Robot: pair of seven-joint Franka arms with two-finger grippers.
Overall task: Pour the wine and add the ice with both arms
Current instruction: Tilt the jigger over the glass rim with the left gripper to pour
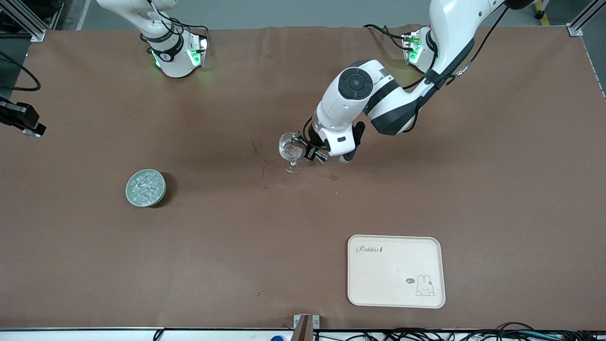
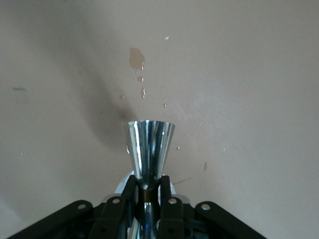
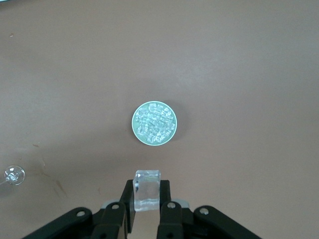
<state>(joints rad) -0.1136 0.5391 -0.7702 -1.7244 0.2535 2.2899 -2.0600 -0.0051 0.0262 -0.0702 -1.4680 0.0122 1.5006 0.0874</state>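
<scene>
Reaching in from its base at the top of the front view, the left arm is holding its left gripper (image 1: 310, 150) right beside the stemmed glass (image 1: 291, 152), which is standing near the middle of the table (image 1: 497, 189). The dish (image 1: 146, 188) of ice (image 1: 145, 186) is sitting well apart from the glass, toward the right arm's end, with bare brown cloth all around it. The cream tray (image 1: 396, 271) is lying nearer the camera than the glass, close to the table's edge.

In the left wrist view, the left gripper (image 2: 148, 191) is pinching a shiny metal measuring cup (image 2: 148, 147) at its narrow waist, above wet spots (image 2: 137, 59).

In the right wrist view, the right gripper (image 3: 147, 199) is gripping one ice cube (image 3: 147, 190), hanging high over the dish (image 3: 154, 123) with open table on every side.
</scene>
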